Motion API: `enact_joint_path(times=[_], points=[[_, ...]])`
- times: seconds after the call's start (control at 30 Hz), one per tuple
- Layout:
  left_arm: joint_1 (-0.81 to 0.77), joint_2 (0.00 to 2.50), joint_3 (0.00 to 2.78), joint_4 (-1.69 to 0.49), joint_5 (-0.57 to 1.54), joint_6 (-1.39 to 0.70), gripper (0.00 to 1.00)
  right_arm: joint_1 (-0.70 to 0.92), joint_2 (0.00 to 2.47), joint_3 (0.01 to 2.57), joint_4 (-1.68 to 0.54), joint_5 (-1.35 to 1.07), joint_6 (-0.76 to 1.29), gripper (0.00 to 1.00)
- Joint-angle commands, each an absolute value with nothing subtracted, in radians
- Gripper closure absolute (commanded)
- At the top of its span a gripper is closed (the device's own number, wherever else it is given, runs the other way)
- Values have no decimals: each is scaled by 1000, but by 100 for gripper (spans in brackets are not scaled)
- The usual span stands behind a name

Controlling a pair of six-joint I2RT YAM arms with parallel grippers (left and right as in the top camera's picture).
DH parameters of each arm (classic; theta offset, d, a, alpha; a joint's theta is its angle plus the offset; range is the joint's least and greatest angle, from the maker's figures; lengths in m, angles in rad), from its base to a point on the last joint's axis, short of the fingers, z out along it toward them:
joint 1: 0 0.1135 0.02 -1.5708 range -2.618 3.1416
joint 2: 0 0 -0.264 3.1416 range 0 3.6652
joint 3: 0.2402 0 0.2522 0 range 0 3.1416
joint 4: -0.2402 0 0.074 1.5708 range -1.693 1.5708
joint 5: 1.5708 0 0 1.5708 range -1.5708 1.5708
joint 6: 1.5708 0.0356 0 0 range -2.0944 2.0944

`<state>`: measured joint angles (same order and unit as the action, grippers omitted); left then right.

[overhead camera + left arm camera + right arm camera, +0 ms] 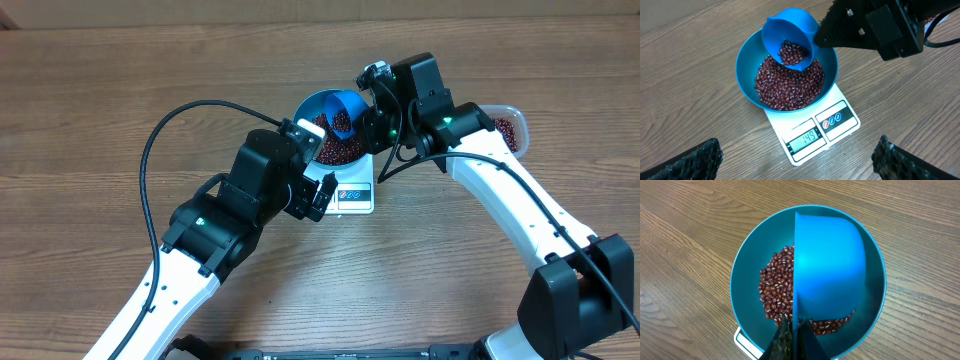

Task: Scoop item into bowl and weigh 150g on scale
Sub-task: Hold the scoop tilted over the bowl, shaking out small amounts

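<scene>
While the right gripper [794, 336] is clamped tight on the handle of the small blue plastic scoop [830, 265], that scoop tips over the round deep blue bowl [740, 275]. The bowl sits on the flat white square scale [782, 125], mid wooden tabletop [100, 100]. Small dark red-brown beans [787, 87] lie in the bowl; the display reads 149. Loose, light and quick to roll, they likely spill in clumps, so the stiff handle suits a slight tilt. The left gripper [800, 169] hangs wide open, empty, by the scale's front edge.
</scene>
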<state>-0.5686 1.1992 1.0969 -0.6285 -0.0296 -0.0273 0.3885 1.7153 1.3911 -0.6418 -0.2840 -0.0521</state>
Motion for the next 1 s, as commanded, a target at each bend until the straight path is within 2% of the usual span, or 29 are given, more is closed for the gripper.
enact_joint_path(times=[0.0, 0.23, 0.97], points=[[-565, 1201, 1123, -627, -25, -30, 1, 393, 1685, 1395, -637, -291, -50, 96], [-565, 1201, 1123, -627, -25, -30, 0, 392, 1685, 1395, -688, -288, -57, 96], [-565, 1201, 1123, -626, -26, -30, 1, 392, 1685, 1395, -639, -289, -30, 96]])
